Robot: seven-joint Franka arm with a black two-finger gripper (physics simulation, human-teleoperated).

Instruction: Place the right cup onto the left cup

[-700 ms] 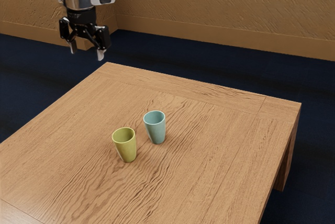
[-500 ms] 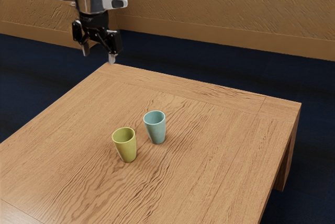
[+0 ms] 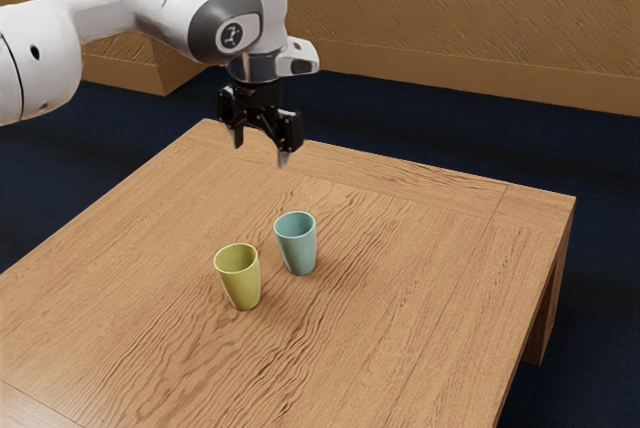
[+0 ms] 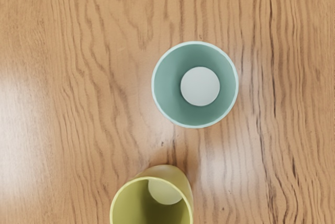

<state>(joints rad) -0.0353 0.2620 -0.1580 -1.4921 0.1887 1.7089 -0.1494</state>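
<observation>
I have the claw (image 3: 261,148) wide, its fingers well apart, hanging above the worktop (image 3: 430,278). Beneath its level, the blue-green cup (image 3: 298,248) and the yellow-green cup (image 3: 241,286) both stand upright, mouths up, near each other with bare wood between them.

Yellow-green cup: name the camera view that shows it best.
The exterior view: the yellow-green cup shows whole there, standing upright. The wrist view looks down into it as far as its pale bottom, but the picture's edge cuts off part of its rim.
</observation>
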